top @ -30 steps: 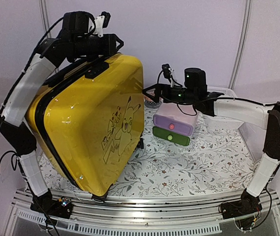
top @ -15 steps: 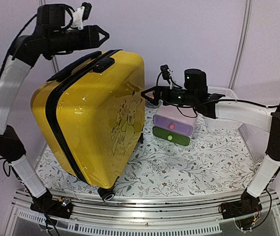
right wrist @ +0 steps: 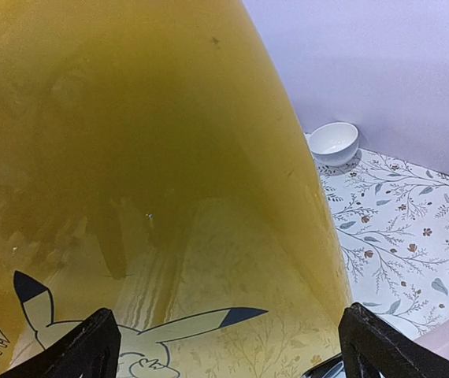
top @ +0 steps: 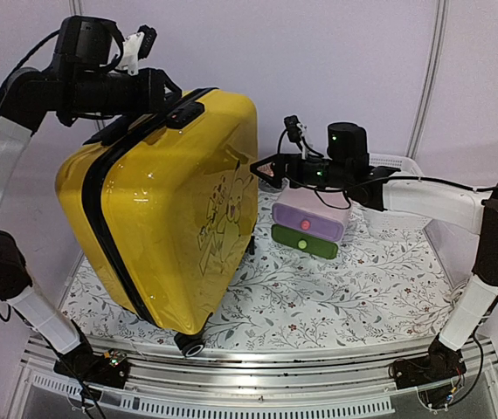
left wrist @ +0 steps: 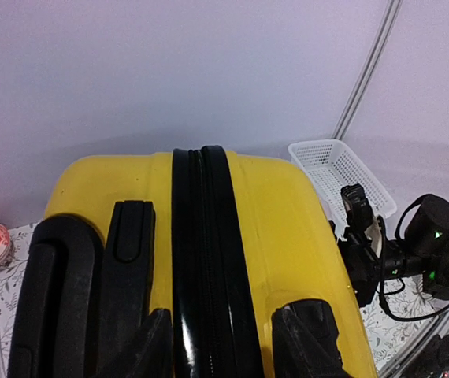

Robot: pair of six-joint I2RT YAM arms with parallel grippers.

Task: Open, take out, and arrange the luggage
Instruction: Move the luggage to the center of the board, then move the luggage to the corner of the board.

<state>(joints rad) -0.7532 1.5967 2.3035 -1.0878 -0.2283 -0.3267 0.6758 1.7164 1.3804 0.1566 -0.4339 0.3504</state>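
Observation:
The luggage (top: 170, 227), a glossy yellow hard-shell suitcase with black zipper trim and a Pikachu drawing, stands tilted on its wheels at the left of the table. My left gripper (top: 163, 90) hovers at its top edge by the black handle (top: 148, 122). In the left wrist view the left gripper (left wrist: 228, 346) is open, its fingers (left wrist: 307, 339) straddling the black zipper band (left wrist: 205, 252) of the luggage (left wrist: 280, 236). My right gripper (top: 262, 170) is wide open beside the luggage's front face. In the right wrist view that gripper (right wrist: 232, 354) faces the yellow shell (right wrist: 169, 157), holding nothing.
A pink-and-green drawer box (top: 308, 225) sits under my right arm. Behind it stands a white mesh basket (top: 397, 166), also in the left wrist view (left wrist: 335, 169). A white bowl (right wrist: 333, 142) rests behind the luggage on the floral tablecloth (top: 363, 288).
The luggage tipped from leaning left to standing more upright on its wheels. My left gripper lifted off its top, then came back down by the handle. The right arm stayed put.

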